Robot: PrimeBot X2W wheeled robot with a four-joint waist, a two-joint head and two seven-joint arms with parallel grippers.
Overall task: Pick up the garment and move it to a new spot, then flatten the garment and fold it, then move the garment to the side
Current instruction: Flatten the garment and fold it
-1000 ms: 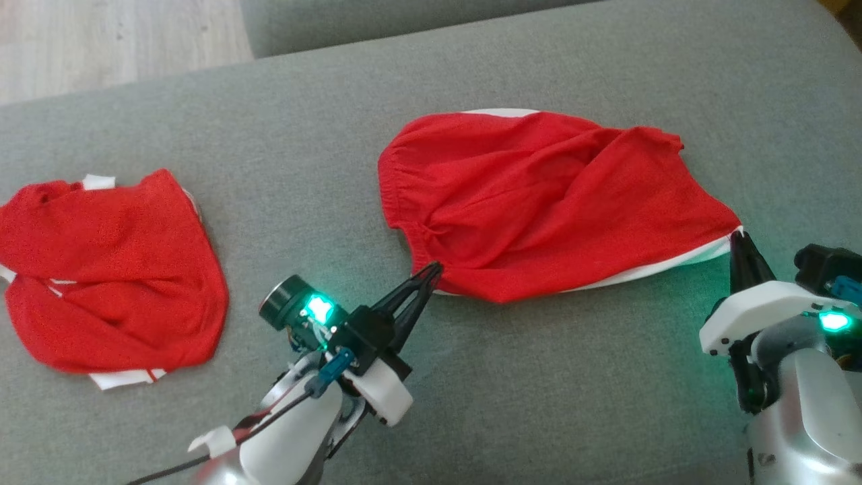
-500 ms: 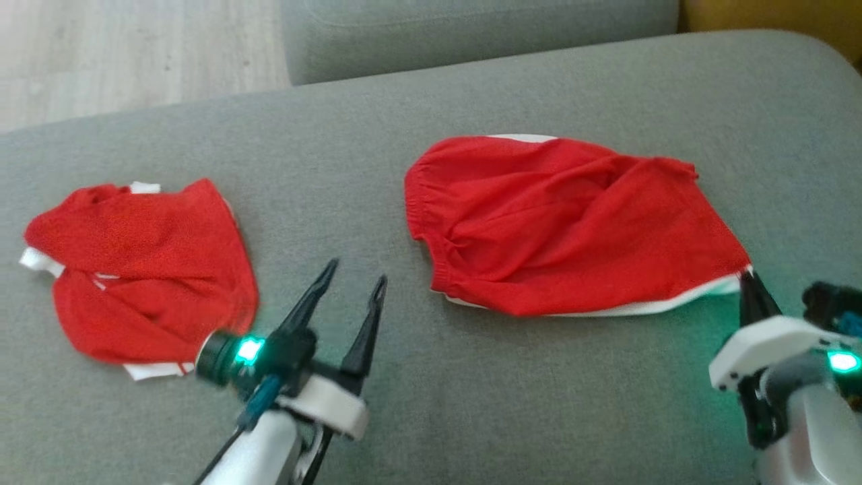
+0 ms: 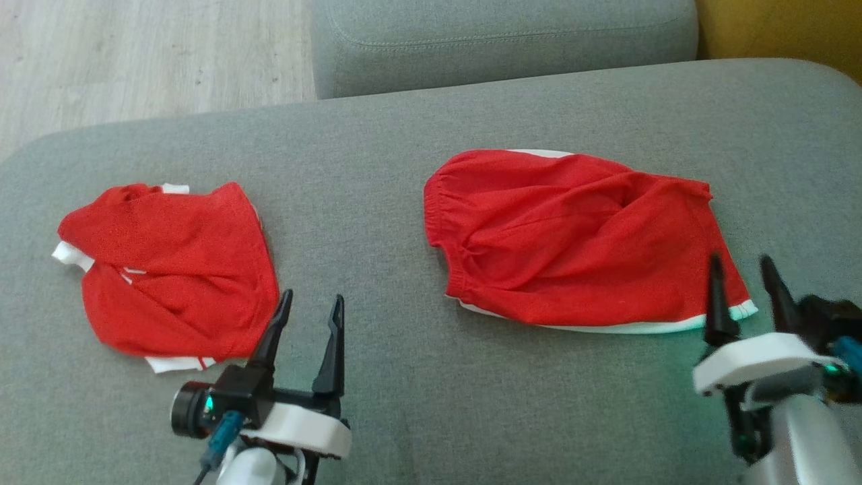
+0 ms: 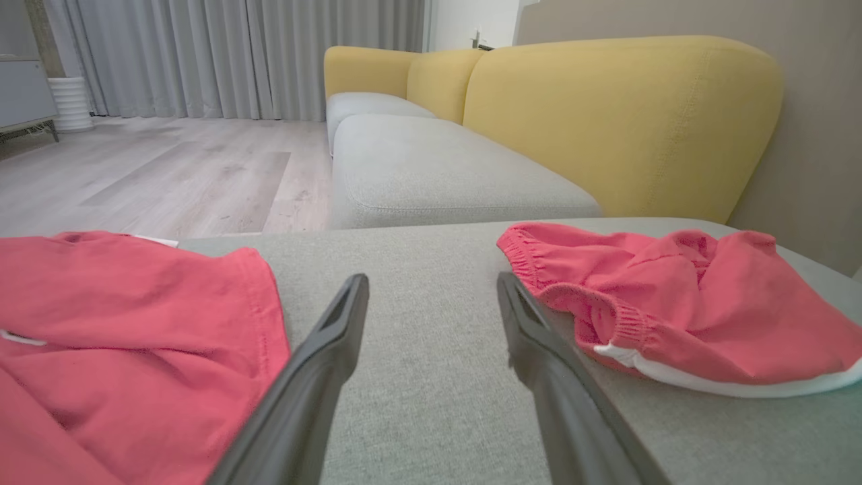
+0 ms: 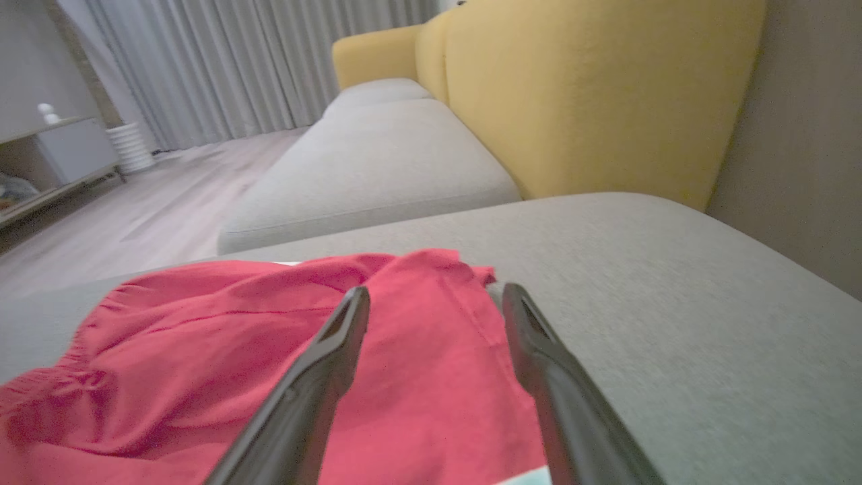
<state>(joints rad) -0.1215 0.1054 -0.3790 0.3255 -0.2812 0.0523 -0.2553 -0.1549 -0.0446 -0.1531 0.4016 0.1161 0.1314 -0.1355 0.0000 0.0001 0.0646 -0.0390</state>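
The head camera looks steeply down onto the grey seat cushion [image 3: 377, 155], with the red shorts [image 3: 579, 249] at right and a second red garment [image 3: 168, 269] at left. Both wrist cameras sit low, close over the cushion, facing far toward the yellow backrest [image 4: 606, 114]. The left one shares both garments with the head view, the right one the shorts' right end.

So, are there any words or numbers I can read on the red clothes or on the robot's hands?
No readable text anywhere.
The right red garment: plain red with a white edge, no print.
The left red garment: tiny red marks on its white trim, too small to tell if they are letters.
The left gripper and the right gripper: no lettering visible.
The grey sofa cushion: no label.
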